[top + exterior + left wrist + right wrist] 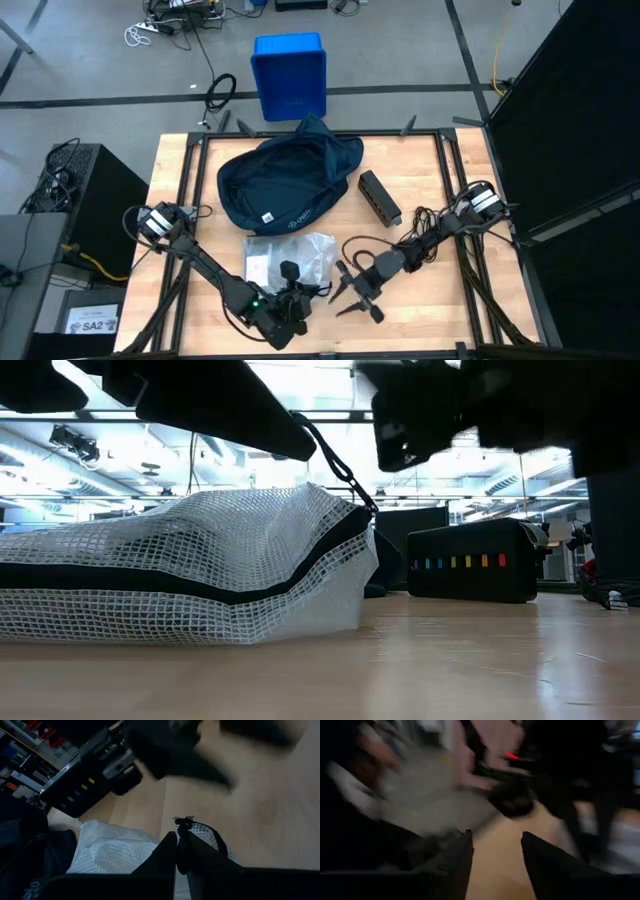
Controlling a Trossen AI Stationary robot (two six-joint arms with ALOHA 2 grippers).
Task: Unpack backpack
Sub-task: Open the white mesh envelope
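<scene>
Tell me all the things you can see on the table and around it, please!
backpack: one, dark navy, back middle of the table.
mesh pouch: one, white with a black band, in front of the backpack.
box: one, black with a row of coloured marks, right of the backpack.
bin: one, bright blue, on the floor behind the table.
left gripper: one, dark, shut at the pouch's front edge.
right gripper: one, dark, fingers apart, right of the pouch.
</scene>
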